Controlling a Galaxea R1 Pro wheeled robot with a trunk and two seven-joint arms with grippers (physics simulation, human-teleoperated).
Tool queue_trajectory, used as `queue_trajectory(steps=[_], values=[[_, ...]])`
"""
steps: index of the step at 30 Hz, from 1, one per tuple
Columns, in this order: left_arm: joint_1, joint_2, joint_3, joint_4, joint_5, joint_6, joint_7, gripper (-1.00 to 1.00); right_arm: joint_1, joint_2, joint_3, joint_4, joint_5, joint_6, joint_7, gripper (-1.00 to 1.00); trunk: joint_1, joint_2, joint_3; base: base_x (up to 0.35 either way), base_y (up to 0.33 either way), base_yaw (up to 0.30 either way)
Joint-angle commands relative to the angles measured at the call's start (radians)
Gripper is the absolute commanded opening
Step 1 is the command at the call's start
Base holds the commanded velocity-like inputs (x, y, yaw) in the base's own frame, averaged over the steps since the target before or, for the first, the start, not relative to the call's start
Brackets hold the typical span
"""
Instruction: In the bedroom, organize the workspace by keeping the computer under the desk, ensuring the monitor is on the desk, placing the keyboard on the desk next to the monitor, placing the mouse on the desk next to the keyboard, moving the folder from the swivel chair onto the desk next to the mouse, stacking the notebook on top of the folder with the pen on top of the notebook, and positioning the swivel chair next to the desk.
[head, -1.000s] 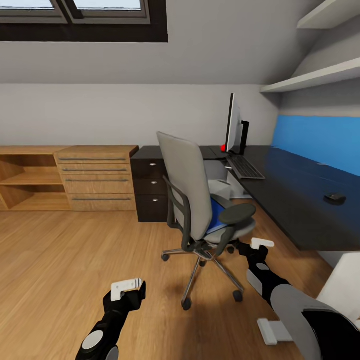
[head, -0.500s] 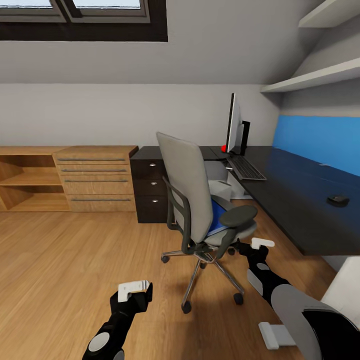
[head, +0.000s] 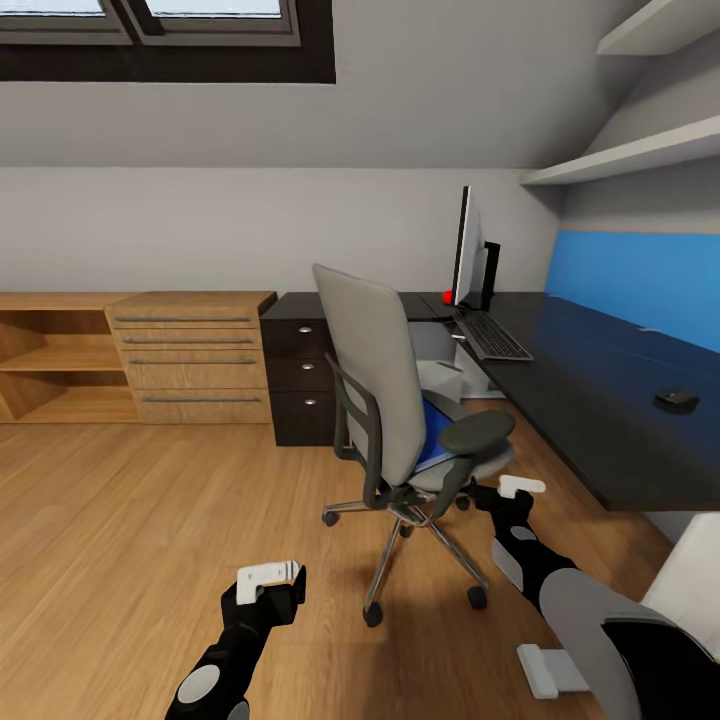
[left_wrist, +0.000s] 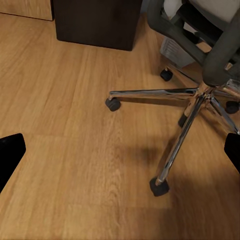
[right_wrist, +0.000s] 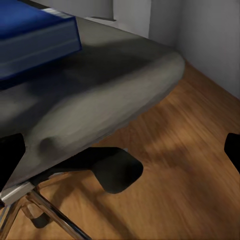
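Light wood planks cover the floor (head: 120, 520) across the lower half of the head view, under pale grey sloped walls and a dark-framed skylight (head: 160, 35) at the upper left. No writing or label can be read anywhere. The glossy black counter (head: 590, 400) runs along the right side, with a blue back panel (head: 640, 280) behind it and a dark drawer unit with round knobs (head: 300, 375) at its far end; light oak drawers with long bar handles (head: 190, 355) stand to the left of that. The swivel chair (head: 385, 400), grey upholstery on a black frame with a chrome star base, sits at centre frame just beside the counter's edge. On its seat lies the blue folder (head: 432, 440), mostly hidden by the backrest in the head view; the right wrist view shows it (right_wrist: 35, 37) as a thick slab resting on the grey seat cushion. The left wrist view shows the chrome legs and black casters. The monitor (head: 466, 250) stands edge-on at the counter's far end, a red dot at its lower corner, the slim dark keyboard (head: 490, 337) in front of it, and the small black mouse (head: 676, 400) well apart at the right. A pale box (head: 440, 382) sits under the counter behind the chair.

The left hand (head: 268, 580) hangs over bare floor at the lower middle, spread wide in its wrist view. The right hand (head: 520, 488) is just beside the chair seat, fingers likewise spread, pinching nothing.
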Motion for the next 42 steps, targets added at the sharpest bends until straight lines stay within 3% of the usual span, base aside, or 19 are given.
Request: queue_trajectory(steps=[1,9,34,39,42], values=[[0.0,0.0,-0.001,-0.002,0.011,0.003,0.008,1.0,0.0,0.001,0.0,0.001,-0.009,-0.005,0.002,1.0,0.0,0.0,-0.001,0.0,0.0,0.0],[0.0,0.0,-0.001,-0.002,0.011,0.003,0.008,1.0,0.0,0.029,0.002,0.002,-0.01,-0.006,0.001,1.0,0.0,0.0,0.002,0.0,0.0,0.082],[0.0,0.002,0.016,-0.004,0.012,0.036,0.008,1.0,0.001,0.034,0.003,0.004,-0.011,-0.006,-0.001,1.0,0.0,0.0,0.023,-0.029,0.039,0.232],[0.0,0.002,0.018,-0.004,0.011,0.036,0.008,1.0,0.001,0.064,0.0,0.0,-0.009,-0.006,-0.002,1.0,0.0,0.0,0.027,-0.036,0.055,0.245],[0.0,0.002,0.019,-0.004,0.01,0.035,0.008,1.0,0.0,0.067,-0.001,0.0,-0.008,-0.006,-0.002,1.0,0.0,0.0,0.029,-0.003,0.079,0.246]])
